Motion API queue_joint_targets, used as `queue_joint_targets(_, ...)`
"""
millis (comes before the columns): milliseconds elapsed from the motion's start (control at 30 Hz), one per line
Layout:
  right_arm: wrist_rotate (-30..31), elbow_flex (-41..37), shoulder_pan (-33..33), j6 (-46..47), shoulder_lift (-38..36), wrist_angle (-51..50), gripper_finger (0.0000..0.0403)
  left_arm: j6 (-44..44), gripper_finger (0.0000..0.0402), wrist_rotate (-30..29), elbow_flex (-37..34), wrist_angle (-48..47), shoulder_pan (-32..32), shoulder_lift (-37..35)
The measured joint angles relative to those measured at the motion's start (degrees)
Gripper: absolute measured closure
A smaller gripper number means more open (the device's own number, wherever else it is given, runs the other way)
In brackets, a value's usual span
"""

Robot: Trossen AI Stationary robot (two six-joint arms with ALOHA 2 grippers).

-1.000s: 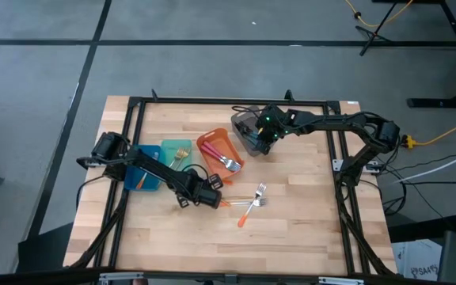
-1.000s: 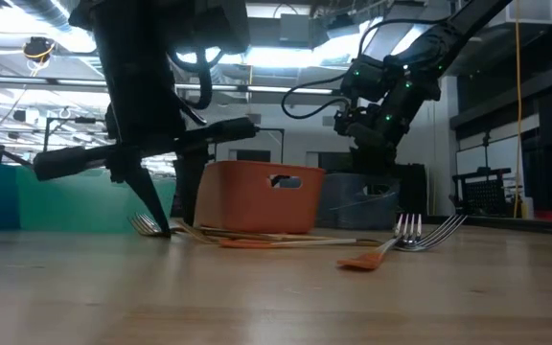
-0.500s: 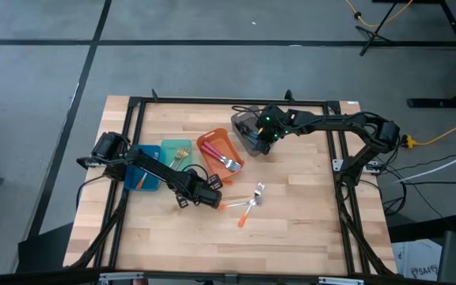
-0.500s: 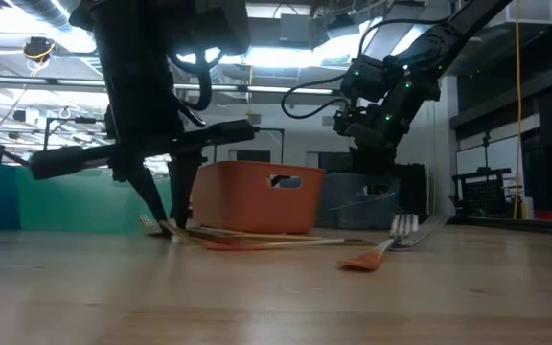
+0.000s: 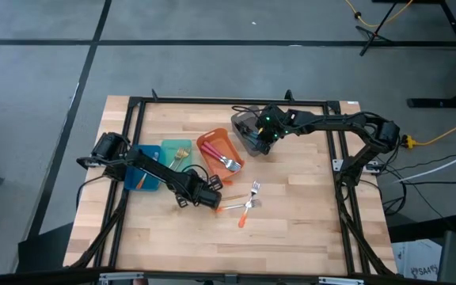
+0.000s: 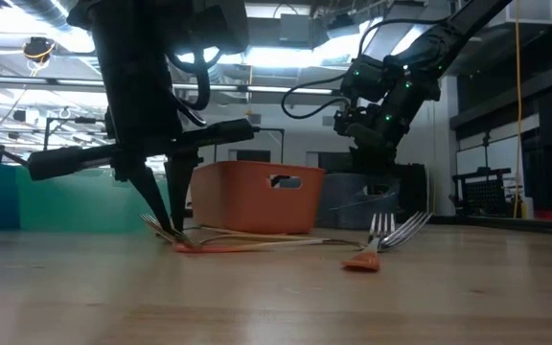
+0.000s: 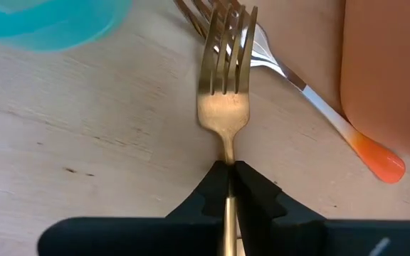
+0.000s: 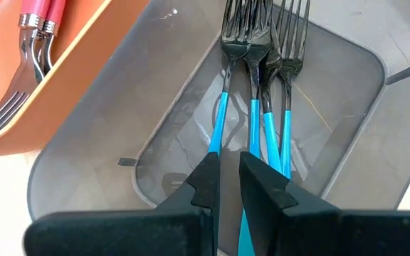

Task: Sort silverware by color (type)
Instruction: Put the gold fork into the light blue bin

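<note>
While the left end effector (image 7: 230, 186) pinches the slim all-gold metal fork (image 7: 224, 92) low against the wooden tabletop (image 7: 84, 142), an orange-tipped silver fork (image 7: 319, 107) lying just beside could snag. The right end effector (image 8: 226, 178), seemingly slightly apart, hovers over blue-handled forks (image 8: 251, 128).

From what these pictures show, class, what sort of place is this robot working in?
Probably a robotics lab or workshop: the wooden table stands on a bare grey floor, cables trail beside it, and the low view shows exposed ceiling ducts with strip lighting.
</note>
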Motion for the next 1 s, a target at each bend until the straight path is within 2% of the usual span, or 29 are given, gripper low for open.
queue_joint_targets(200,0.0,0.0,0.0,0.0,0.0,0.0,0.0357,1.6,0.0391,-0.3,-0.1,0.4,-0.7,-0.3)
queue_joint_targets(467,0.0,0.0,0.0,0.0,0.0,0.2,0.0357,5.2,0.0391,1.2,-0.1,1.2,-0.3,-4.2)
queue_joint_targets(767,0.0,0.0,0.0,0.0,0.0,0.4,0.0357,12.5,0.0391,2.4,-0.1,1.5,-0.2,-9.6)
queue_joint_targets(1000,0.0,0.0,0.0,0.0,0.0,0.7,0.0357,22.2,0.0391,2.5,-0.1,0.6,0.2,-15.2)
